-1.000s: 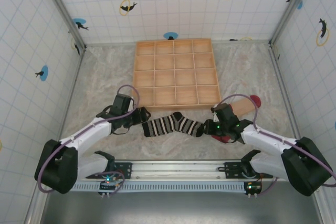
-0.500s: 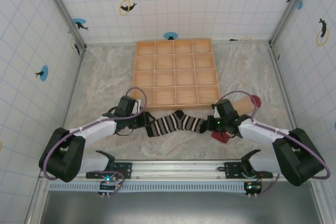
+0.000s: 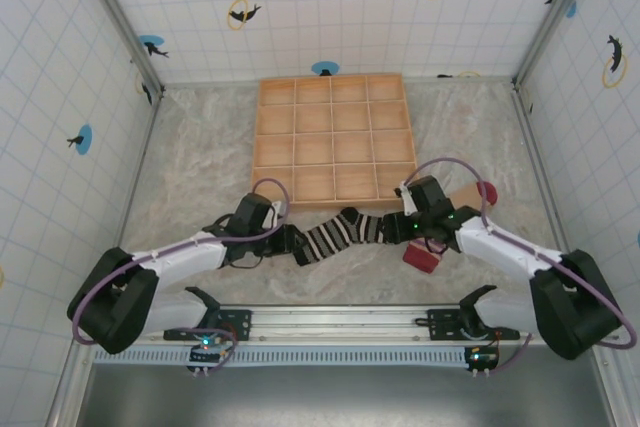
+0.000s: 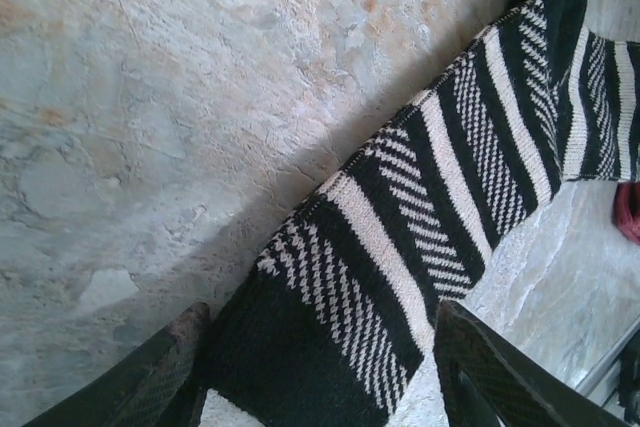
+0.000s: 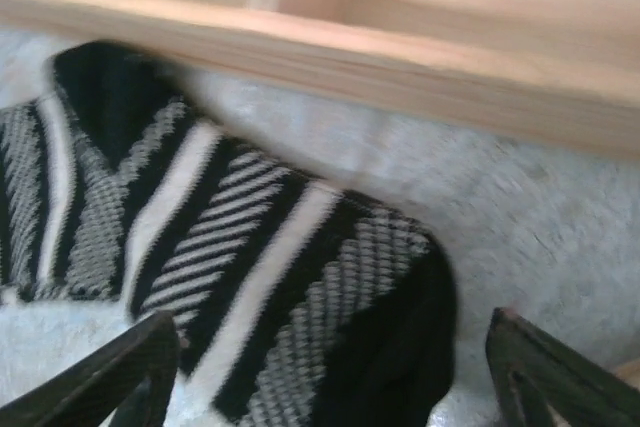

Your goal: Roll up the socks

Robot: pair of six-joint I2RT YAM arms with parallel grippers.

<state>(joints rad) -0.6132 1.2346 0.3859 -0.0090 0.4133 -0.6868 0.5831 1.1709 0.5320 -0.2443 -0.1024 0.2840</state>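
- Looking from above, the striped sock (image 3: 340,234) lies flat at lower centre of the worktop (image 3: 200,167), just below the wooden tray (image 3: 335,78). It sits between the left hand (image 3: 290,240) and the right hand (image 3: 395,229). The tan sock (image 3: 462,197) lies partly under the right arm.
- Left wrist view: the left hand's fingers (image 4: 150,377) stand apart, flanking the sock's black end and holding nothing.
- Right wrist view: the right hand (image 5: 332,332) gapes wide over the other black end, empty.
- Soft, light, limp knit; probably best pinched at one end to start the roll.
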